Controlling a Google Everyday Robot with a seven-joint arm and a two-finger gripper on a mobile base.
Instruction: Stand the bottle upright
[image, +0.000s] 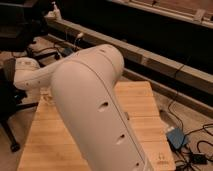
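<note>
The robot's bulky white arm (95, 110) stretches across the wooden desk (142, 112) toward its far left corner, hiding both the bottle and the tool, whose place and state cannot be told.

The arm (95, 105) fills the middle with a smooth, matt cream plastic shell, pierced by a few small dark holes. The desk (145, 115) under it is pale wood in glued strips, satin and even. The pincer (9, 70) sits by the desk's far left corner, mostly hidden behind the arm. Near right, a blue box (176, 138) looks like plastic.
</note>
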